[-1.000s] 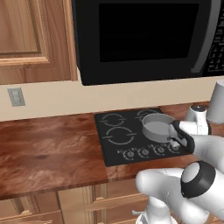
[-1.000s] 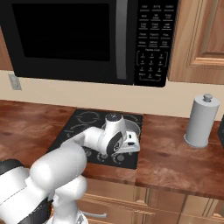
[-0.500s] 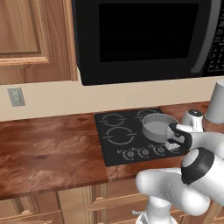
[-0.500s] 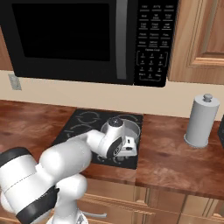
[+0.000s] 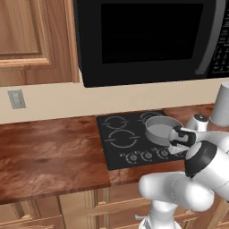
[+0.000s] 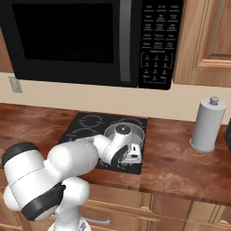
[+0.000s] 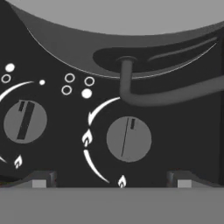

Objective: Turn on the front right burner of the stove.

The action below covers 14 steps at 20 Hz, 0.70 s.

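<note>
Black stove (image 5: 117, 145) set in the wooden counter (image 5: 49, 152), grey pot (image 5: 160, 126) covering its front right burner, gripper (image 7: 112, 177) low over a knob (image 7: 128, 138) just before the pot, fingers (image 7: 39, 179) spread wide, holding nothing

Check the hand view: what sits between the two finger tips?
A round knob on the stove lies between the gripper finger tips, flame marks printed beside it.

Under my hand: stove (image 5: 117, 145) glossy black glass; pot (image 5: 161, 129) matt grey metal; counter (image 5: 49, 156) polished reddish wood grain.
</note>
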### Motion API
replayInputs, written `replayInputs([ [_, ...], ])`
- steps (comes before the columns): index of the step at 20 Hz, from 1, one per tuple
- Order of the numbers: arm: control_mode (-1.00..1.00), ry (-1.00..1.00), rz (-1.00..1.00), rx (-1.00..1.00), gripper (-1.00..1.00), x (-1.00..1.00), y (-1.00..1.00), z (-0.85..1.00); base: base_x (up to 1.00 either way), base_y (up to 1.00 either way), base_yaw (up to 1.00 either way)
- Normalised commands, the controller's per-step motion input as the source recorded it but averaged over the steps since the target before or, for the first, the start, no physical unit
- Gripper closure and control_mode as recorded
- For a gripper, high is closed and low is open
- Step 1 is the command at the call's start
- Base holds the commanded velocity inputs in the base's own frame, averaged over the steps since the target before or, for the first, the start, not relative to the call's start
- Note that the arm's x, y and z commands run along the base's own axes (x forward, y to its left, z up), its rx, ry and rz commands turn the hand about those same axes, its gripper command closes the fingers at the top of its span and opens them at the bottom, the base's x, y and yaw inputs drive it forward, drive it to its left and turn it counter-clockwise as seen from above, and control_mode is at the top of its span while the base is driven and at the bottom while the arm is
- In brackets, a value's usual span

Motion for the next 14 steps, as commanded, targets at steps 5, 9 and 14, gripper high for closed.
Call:
replayInputs([
  [5,-1.0,0.0,0.0,0.06,-1.0,0.19,0.0,-0.18,0.0,0.0,0.0],
  [9,-1.0,0.0,0.0,0.05,-1.0,0.17,0.0,-0.14,0.0,0.0,0.0],
  [14,-1.0,0.0,0.0,0.05,-1.0,0.14,0.0,-0.11,0.0,0.0,0.0],
])
